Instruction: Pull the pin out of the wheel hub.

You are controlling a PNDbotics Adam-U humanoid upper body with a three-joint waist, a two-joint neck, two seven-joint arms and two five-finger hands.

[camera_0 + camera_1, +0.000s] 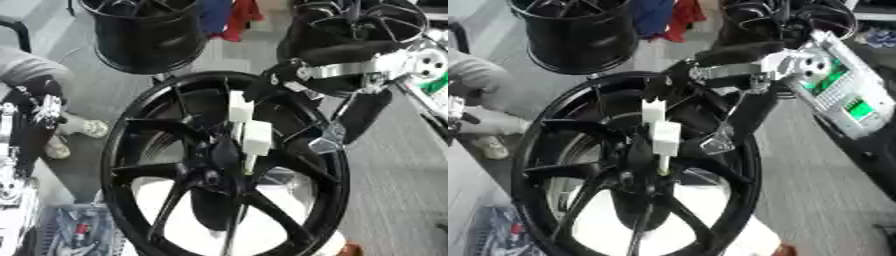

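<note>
A large black spoked wheel hub (140, 150) stands tilted in the middle of both views. Two white pins (255, 137), each a white block on a thin shaft, stick out just above the hub's centre. My right hand (278, 82) comes in from the upper right on a black and silver arm. Its dark fingers hover open just above and right of the upper pin and its thumb (360, 117) hangs down to the right of the pins. My left hand (45, 106) shows as a dark shape with silver flecks at the left edge, apart from the wheel.
Two more black wheels (149, 35) (785, 20) stand behind the hub. A grey device with green lights (842, 95) sits at the right. A bin of small tools (74, 232) lies at the lower left. A person's shoes (87, 129) rest left of the wheel.
</note>
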